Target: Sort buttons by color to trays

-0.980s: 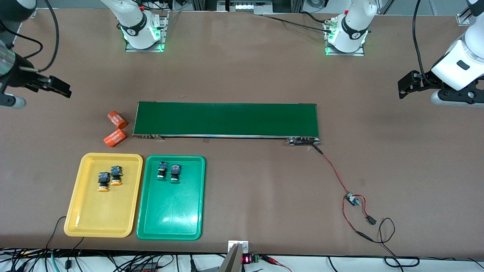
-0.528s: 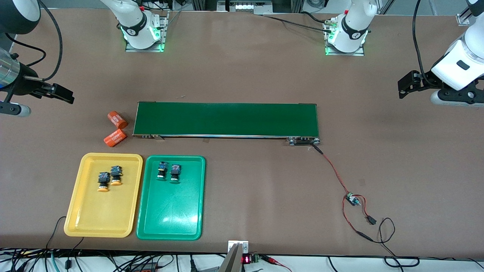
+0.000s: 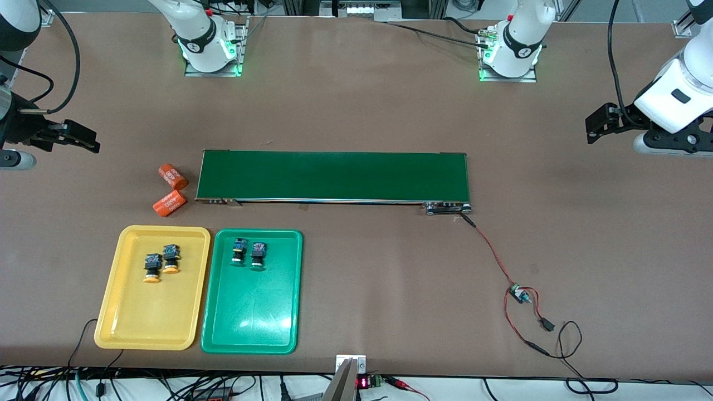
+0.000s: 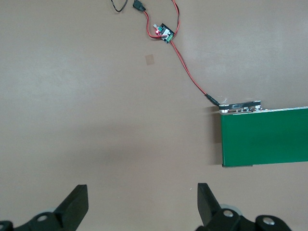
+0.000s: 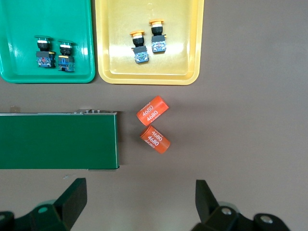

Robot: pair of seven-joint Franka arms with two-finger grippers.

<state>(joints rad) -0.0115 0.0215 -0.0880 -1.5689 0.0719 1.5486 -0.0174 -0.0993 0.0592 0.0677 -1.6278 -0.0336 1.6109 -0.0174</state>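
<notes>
Sitting in their matching places, the two yellow-orange buttons [image 3: 160,263] are lying in the yellow tray [image 3: 142,323] and the two green buttons [image 3: 248,254] are lying in the green tray [image 3: 250,328], so the sorting is looking finished and little is left to spoil. The right pincer [image 3: 78,138] is hanging empty, fingers apart, over the bare counter [image 3: 356,106] at the right arm's end, and the left pincer [image 3: 601,123] is waiting, also apart and empty, over the left arm's end. The risk I am seeing is a low sweep by the right arm: it could be knocking the two orange cylinders [image 3: 170,190] lying by the conveyor belt [image 3: 334,176], which would likely roll toward the yellow tray, or nudging a tray and tipping the buttons.
</notes>
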